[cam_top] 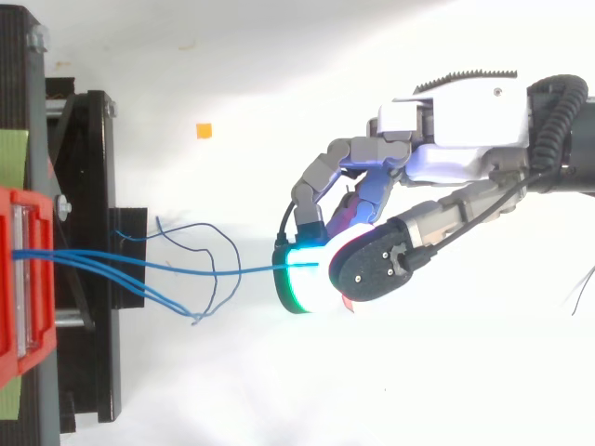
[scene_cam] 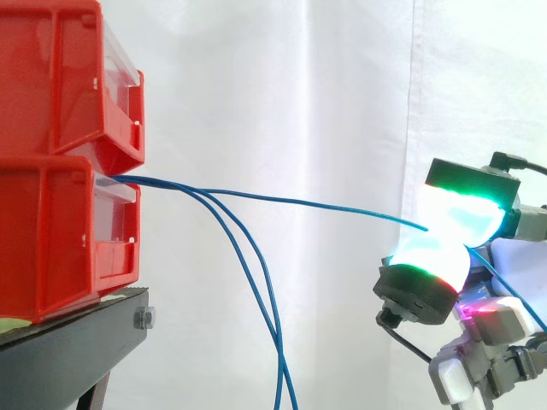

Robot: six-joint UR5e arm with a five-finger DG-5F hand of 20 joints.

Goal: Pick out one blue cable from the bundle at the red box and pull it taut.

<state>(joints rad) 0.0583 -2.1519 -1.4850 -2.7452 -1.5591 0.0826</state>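
Observation:
Two red bins (scene_cam: 68, 162) are stacked on a black stand (scene_cam: 68, 342) at the left. A bundle of thin blue cables (scene_cam: 248, 273) comes out of the lower bin's front slot. One blue cable (scene_cam: 325, 205) runs rightward, nearly straight with a slight sag, into the hand (scene_cam: 444, 239). Two glowing green-white fingertips (scene_cam: 427, 265) pinch it partway along. From above, the same cable (cam_top: 186, 269) runs from the bin (cam_top: 23, 279) to the hand (cam_top: 372, 251), whose fingers are curled. The other cables droop toward the floor.
A white curtain hangs behind everything. Loose cable ends (cam_top: 200, 297) lie on the white floor below the bin. A small orange square (cam_top: 204, 130) sits on the floor farther back. The black stand's frame (cam_top: 88, 251) juts out in front of the bin.

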